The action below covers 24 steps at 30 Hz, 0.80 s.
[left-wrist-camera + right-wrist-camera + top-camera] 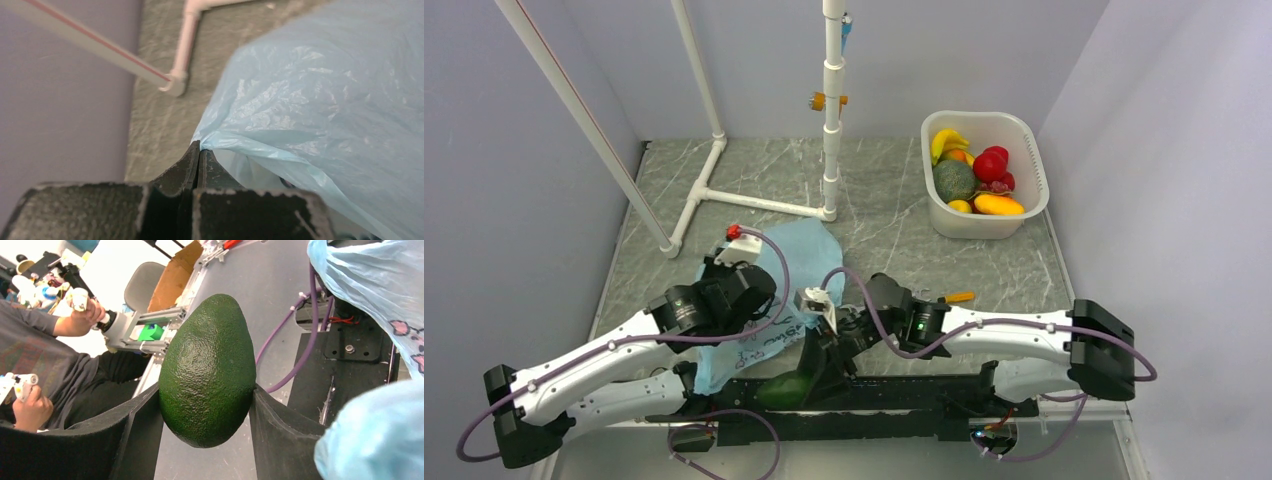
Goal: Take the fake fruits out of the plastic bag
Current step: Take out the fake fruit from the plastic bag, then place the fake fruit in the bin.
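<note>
From above, a thin, crinkly light-blue plastic bag (809, 250) is held up above the grey marbled tabletop (904, 240) between the two arms. The right fingers (814, 366) hold a dark green, pebble-skinned avocado-shaped fruit (786, 388) at the near edge, beside the bag. Far right, well apart, a white plastic tub (1036, 170) contains a yellow banana (946, 140), a red round fruit (989, 165) and others.

From the left wrist, the left fingers (199, 150) are pressed together, pinching the bag's edge.

From the right wrist, the avocado-shaped fruit is clamped between both fingers, out of the bag, whose printed side hangs to the right.
</note>
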{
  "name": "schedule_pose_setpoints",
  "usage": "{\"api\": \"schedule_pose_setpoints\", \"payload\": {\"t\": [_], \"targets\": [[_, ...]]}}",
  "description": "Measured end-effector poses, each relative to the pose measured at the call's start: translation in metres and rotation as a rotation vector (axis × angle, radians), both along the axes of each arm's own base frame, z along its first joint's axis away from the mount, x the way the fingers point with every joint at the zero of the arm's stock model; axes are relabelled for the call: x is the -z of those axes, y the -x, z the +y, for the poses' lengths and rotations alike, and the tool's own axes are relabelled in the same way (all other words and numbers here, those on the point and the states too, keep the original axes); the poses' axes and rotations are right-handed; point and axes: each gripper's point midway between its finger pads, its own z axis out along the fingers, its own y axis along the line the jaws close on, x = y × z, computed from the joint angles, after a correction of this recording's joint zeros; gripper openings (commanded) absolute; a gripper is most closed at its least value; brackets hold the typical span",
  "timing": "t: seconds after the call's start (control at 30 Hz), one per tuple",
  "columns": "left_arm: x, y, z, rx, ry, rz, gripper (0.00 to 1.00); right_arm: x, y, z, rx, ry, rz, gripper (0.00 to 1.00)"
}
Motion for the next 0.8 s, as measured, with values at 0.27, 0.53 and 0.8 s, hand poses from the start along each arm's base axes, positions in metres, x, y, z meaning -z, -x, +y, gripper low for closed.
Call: {"api": "schedule_pose_setpoints", "payload": {"t": [0.27, 0.53, 0.8], "targets": [[-0.04, 0.019, 0.056, -0.236, 0.165, -0.195, 0.0, 0.034, 0.011, -0.018, -0.01, 0.071, 0.104, 0.0], [-0.043, 0.02, 0.065, -0.228, 0.231, -0.279, 0.0, 0.065, 0.016, -0.022, -0.007, 0.171, 0.19, 0.0], [-0.024, 0.0, 0.031, -0.145, 0.081, -0.206, 0.0, 0.077, 0.0, -0.021, 0.116, 0.226, 0.14, 0.0]]}}
